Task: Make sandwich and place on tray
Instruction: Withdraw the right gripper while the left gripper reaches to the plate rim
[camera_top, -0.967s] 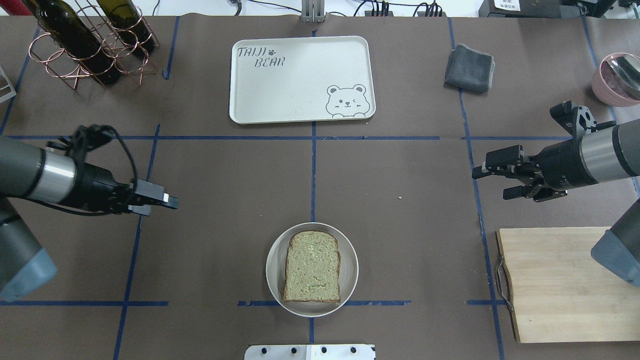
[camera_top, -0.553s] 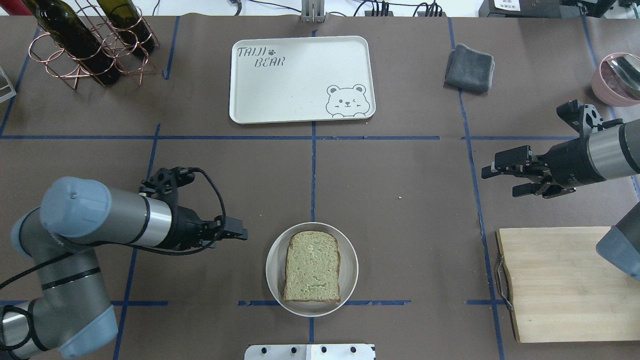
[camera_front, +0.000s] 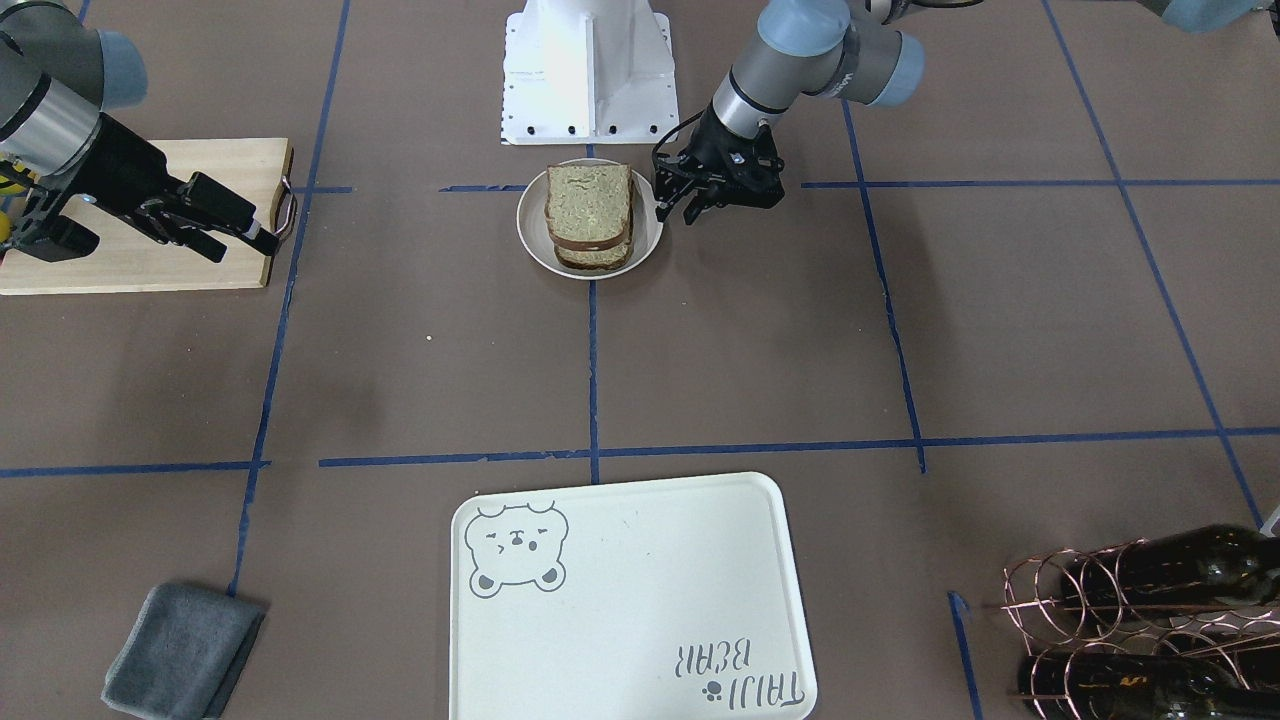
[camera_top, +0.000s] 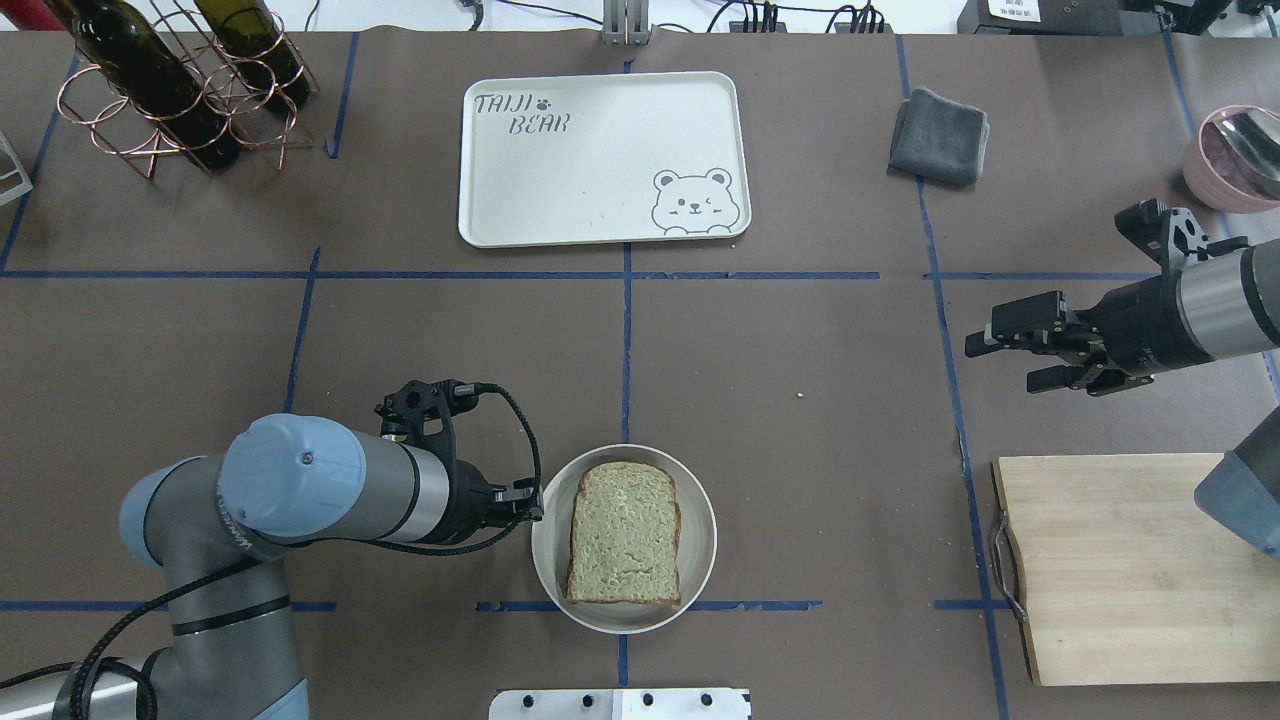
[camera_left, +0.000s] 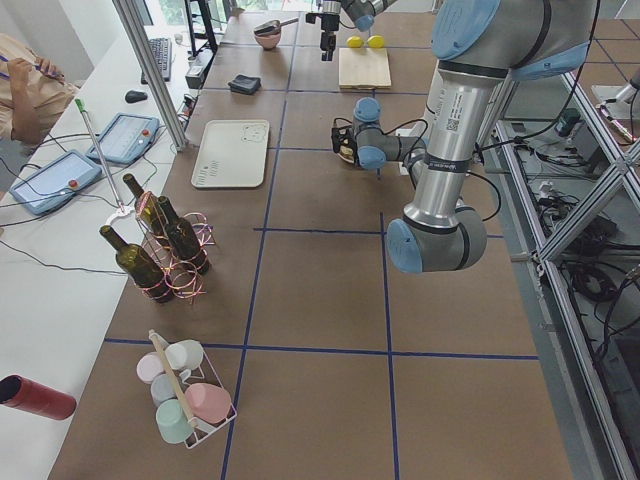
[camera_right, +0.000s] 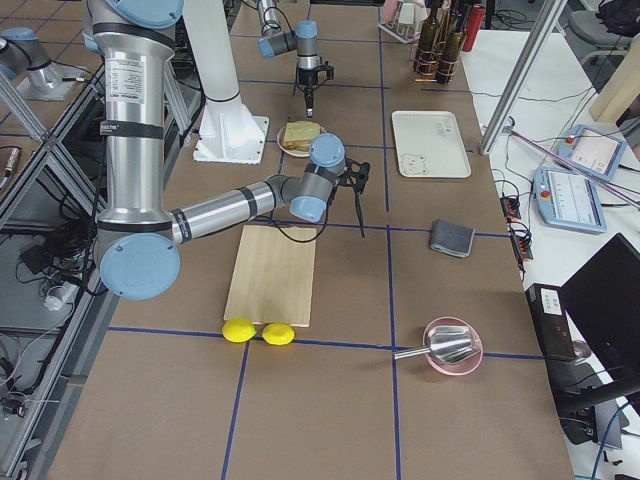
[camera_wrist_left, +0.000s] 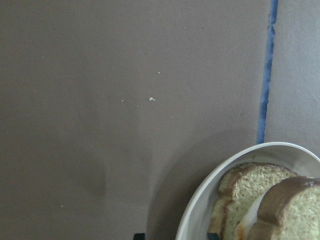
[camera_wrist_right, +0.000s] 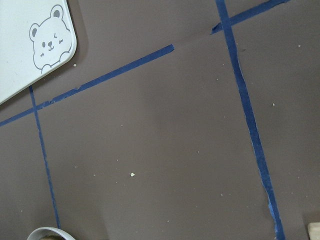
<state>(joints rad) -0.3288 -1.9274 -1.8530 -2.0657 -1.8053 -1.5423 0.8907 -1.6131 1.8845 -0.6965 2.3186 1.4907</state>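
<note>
The sandwich (camera_top: 625, 535), two square tan slices of brown-crusted bread stacked with a sliver of white filling seen between them, is set on a small round white dish (camera_top: 700, 540) at the near middle of the brown-covered table (camera_top: 800, 350), just in front of the robot's base. The large cream-white rectangular tray (camera_top: 600, 190), marked with a grey bear face and "TAIJI BEAR", is found at the far middle of the table, well apart from the dish, and nothing is carried on it.

The left gripper (camera_front: 675, 210) is held low at the dish's left edge; its jaws are apart, and in the left wrist view the dish's rim is seen between the two fingertips. The right gripper (camera_top: 1000, 365) is held well away to the right with its jaws spread and nothing between them, just beyond the pale wooden cutting board (camera_top: 1110, 570).

A folded grey cloth (camera_top: 940, 135) is laid to the right of the tray, and dark wine bottles in a copper wire rack (camera_top: 150, 90) are kept at the far left corner
</note>
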